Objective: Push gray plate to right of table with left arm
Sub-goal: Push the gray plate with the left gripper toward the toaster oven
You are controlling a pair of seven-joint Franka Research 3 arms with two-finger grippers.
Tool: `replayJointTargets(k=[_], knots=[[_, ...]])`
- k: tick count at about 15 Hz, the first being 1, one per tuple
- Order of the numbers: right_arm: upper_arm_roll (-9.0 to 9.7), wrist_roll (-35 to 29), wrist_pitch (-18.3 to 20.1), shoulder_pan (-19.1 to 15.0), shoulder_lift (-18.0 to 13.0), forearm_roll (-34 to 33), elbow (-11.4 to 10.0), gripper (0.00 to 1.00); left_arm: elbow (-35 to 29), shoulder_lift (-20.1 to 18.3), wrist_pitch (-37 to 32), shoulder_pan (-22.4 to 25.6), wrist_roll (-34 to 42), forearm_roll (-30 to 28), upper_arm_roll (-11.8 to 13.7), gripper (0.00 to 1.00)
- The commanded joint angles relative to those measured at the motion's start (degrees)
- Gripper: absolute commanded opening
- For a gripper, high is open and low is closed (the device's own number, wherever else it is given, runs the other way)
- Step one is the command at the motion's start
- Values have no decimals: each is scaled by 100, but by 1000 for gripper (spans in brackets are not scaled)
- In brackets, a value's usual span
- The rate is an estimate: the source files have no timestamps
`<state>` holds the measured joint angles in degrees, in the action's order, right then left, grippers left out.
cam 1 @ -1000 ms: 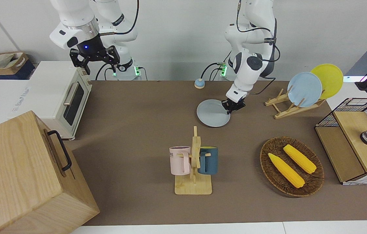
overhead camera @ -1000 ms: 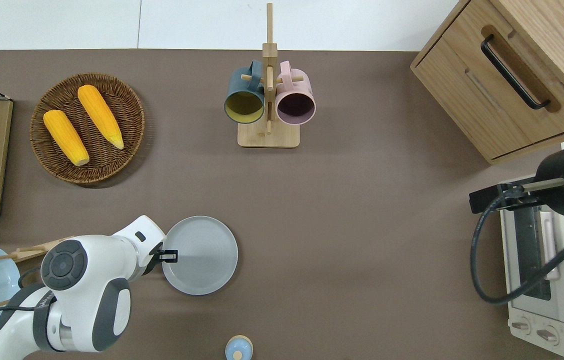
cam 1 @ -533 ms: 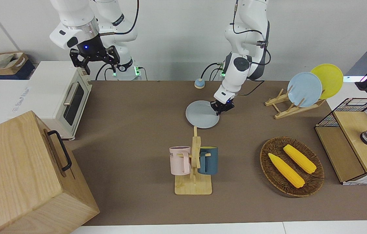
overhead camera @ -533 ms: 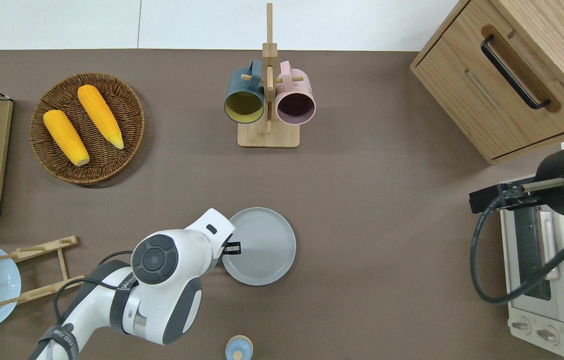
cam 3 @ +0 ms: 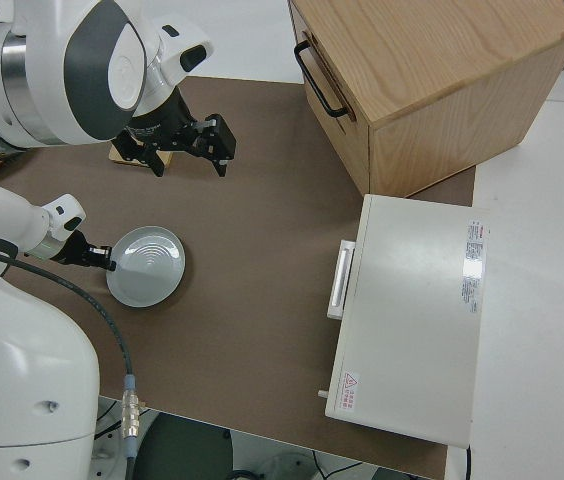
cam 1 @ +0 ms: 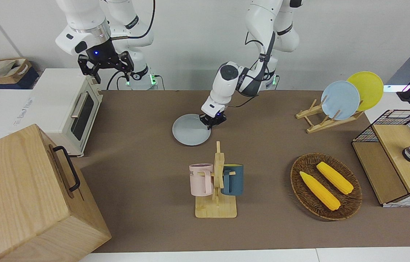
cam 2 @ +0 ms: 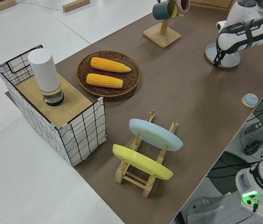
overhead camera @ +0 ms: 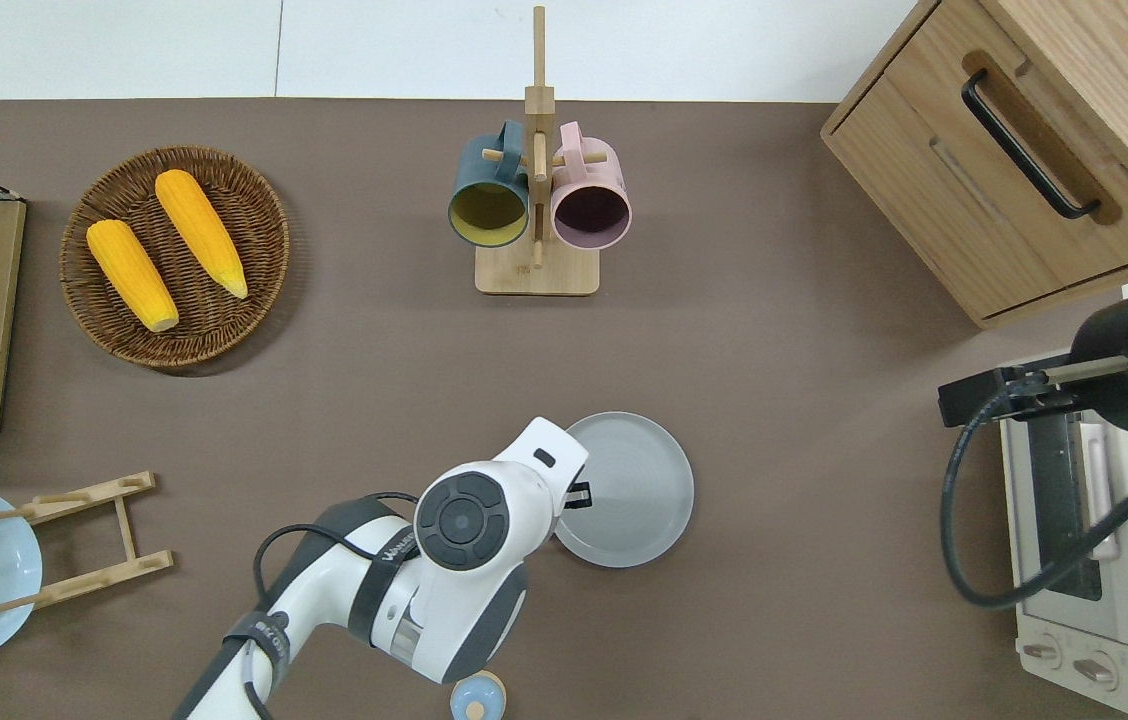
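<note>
The gray plate (cam 1: 191,130) (overhead camera: 634,490) lies flat on the brown table (cam 1: 136,182), nearer to the robots than the mug stand, about mid-table. My left gripper (cam 1: 212,121) (overhead camera: 579,493) is down at the plate's edge on the side toward the left arm's end. Its black fingertips are together and touch the plate just inside its rim. The plate also shows in the right side view (cam 3: 152,265) with the left gripper (cam 3: 105,259) at its edge. My right gripper (cam 1: 105,65) is open and parked.
A mug stand (cam 1: 216,189) holds a pink and a dark blue mug. A toaster oven (cam 1: 70,109) and a wooden cabinet (cam 1: 27,196) stand at the right arm's end. A corn basket (cam 1: 325,186), a plate rack (cam 1: 339,100) and a wire basket (cam 1: 397,156) stand at the left arm's end. A small blue bell (overhead camera: 477,695) sits close to the robots.
My left gripper has swept toward the right arm's end of the table, sliding the gray plate along with it past the mug stand. The right arm has not moved.
</note>
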<state>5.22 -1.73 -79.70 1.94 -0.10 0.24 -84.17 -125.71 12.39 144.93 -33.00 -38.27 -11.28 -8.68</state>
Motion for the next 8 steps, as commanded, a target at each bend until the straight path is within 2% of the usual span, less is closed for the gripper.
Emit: replayJointTargets(k=[1, 8], knots=[[32, 6, 69, -62, -43, 46, 5, 983, 748, 861, 88, -556, -645, -14, 51, 0], [32, 15, 69, -62, -43, 46, -3, 983, 1654, 1494, 70, -1014, -1718, 487, 51, 0]])
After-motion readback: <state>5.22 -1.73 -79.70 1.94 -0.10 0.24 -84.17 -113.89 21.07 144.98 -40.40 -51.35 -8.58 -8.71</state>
